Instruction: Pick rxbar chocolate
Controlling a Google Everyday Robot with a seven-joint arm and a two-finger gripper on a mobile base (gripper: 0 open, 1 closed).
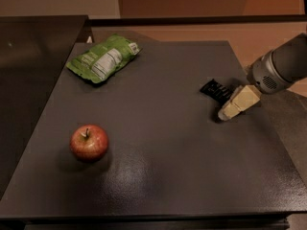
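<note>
The rxbar chocolate (214, 89) is a small flat black wrapper lying on the dark table (158, 176) at the right. Only its left part shows; the rest is hidden behind my gripper. My gripper (225, 113), with cream-coloured tips on a grey arm (280, 68), comes in from the right edge and hangs low over the bar's near right end, its tips close to the table surface. I cannot tell whether it touches the bar.
A green crinkled snack bag (103, 59) lies at the back left of the table. A red apple (89, 143) stands at the front left. The table's right edge runs beneath the arm.
</note>
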